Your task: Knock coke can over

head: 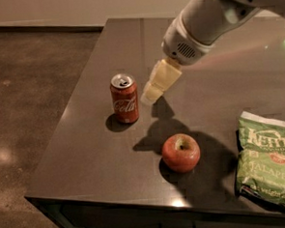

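Note:
The coke can (124, 98), red with white script and a silver top, stands upright on the dark table (101, 152), left of centre. My gripper (150, 96), with pale yellowish fingers, hangs from the white arm coming in from the upper right. Its tip sits just to the right of the can, at about the height of the can's top, with a small gap between them. A red apple (181, 152) lies in front and to the right of the can.
A green Kettle chips bag (270, 160) lies at the table's right front. The table's left and front edges drop to a brown floor (30, 94). The arm's shadow falls between the can and the apple.

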`<act>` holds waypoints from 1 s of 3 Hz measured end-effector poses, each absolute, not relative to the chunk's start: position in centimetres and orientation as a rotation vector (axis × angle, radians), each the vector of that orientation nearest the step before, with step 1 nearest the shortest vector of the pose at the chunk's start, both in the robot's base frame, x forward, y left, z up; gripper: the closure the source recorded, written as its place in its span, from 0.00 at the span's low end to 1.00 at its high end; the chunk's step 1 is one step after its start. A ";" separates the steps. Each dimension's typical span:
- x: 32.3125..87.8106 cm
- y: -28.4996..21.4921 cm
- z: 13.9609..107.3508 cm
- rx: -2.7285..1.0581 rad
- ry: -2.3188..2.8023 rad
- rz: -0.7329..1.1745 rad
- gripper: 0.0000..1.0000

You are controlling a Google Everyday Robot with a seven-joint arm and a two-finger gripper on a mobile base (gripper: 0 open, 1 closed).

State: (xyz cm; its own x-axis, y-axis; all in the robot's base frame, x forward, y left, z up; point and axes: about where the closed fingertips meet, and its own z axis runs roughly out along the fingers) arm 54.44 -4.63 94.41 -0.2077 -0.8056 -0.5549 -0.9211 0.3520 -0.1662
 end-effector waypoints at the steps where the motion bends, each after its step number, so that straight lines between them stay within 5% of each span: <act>1: 54.2 -1.7 93.2 -1.513 2.025 0.362 0.00; 3: 53.4 2.4 91.7 -1.553 1.953 0.461 0.00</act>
State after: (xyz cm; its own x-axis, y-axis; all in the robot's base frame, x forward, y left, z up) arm 53.42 2.36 91.65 -0.1402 -0.7556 -0.6399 -0.9619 0.2570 -0.0928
